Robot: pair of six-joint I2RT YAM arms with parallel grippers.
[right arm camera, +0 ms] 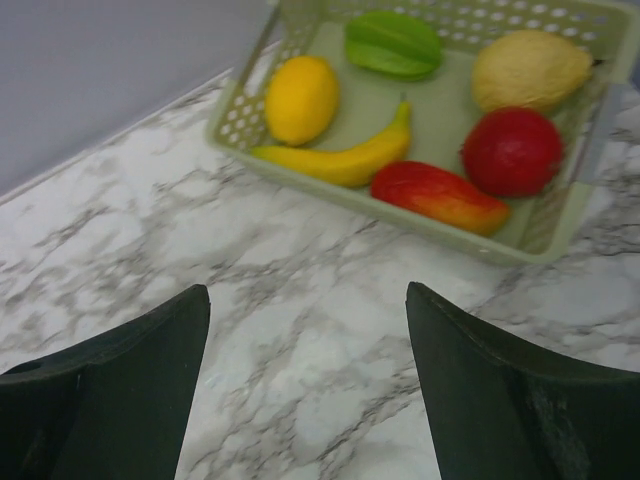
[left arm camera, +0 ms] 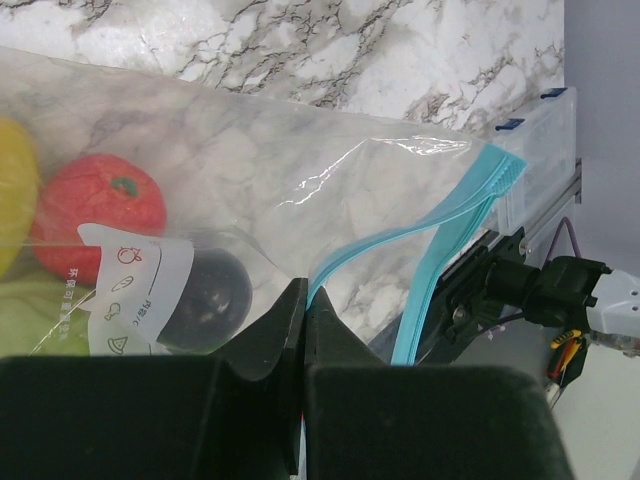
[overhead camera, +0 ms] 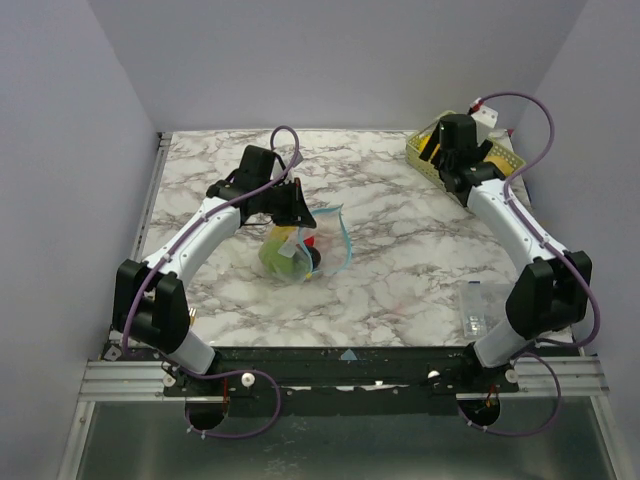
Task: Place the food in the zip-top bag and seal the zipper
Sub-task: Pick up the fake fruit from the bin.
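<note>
Plastic bag (left arm camera: 300, 150) pinched by zipper (left arm camera: 485, 180) in my left pincer (left arm camera: 305, 300); right pincer (right arm camera: 305, 290) released. Thin hold could slip, spilling food (left arm camera: 100, 205).

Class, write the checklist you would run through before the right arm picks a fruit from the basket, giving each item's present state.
1. Grip: left gripper shut on the zip-top bag edge: ok.
2. Mouth: zipper strips parted: ok.
3. Picker: right gripper open and empty: ok.
4. Aim: right gripper faces the basket: ok.
5. Target: banana lies uncovered in the basket: ok.
6. Room in the bag for more: cannot tell.
</note>
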